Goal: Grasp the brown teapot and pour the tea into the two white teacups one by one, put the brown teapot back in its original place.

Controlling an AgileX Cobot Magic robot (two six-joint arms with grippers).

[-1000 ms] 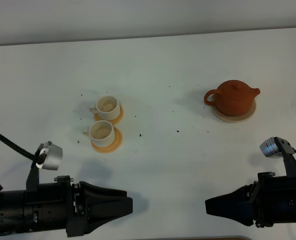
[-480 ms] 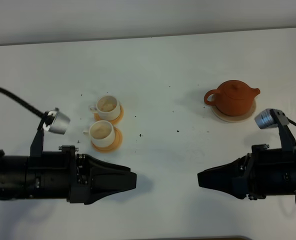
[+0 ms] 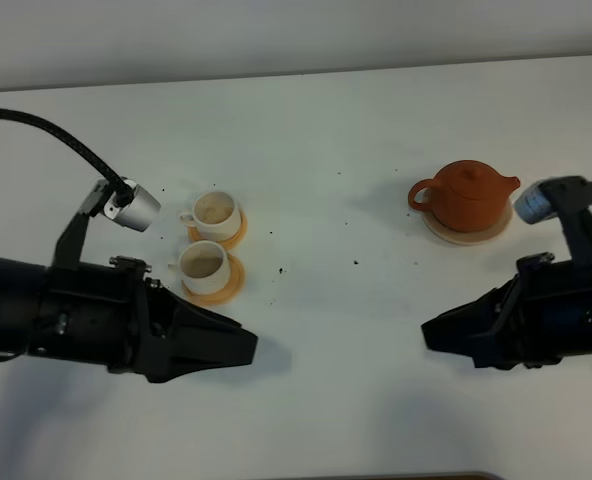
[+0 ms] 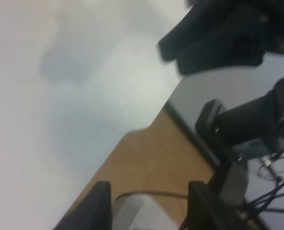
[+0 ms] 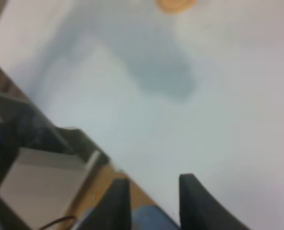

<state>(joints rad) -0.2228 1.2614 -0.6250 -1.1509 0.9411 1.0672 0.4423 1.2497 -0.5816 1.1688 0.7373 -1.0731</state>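
Note:
The brown teapot (image 3: 466,196) stands upright on its pale beige coaster (image 3: 463,236) at the right of the white table. The two white teacups (image 3: 214,211) (image 3: 202,264) stand on orange coasters at the left, one behind the other, with pale tea showing inside. My left gripper (image 3: 246,347) hovers in front of the cups, empty. In the left wrist view (image 4: 149,211) its fingers stand apart. My right gripper (image 3: 432,335) is in front of the teapot, well short of it. In the right wrist view (image 5: 154,201) its fingers stand apart with nothing held.
Small dark specks (image 3: 356,262) dot the table between cups and teapot. The table's front edge and a wooden surface (image 4: 151,158) show in the wrist views. An orange blur (image 5: 175,4) shows in the right wrist view.
Both arms have moved away from the table's front edge. The left arm now sits beside the cups. The right arm has drawn nearer the teapot. Teapot and cups have not moved.

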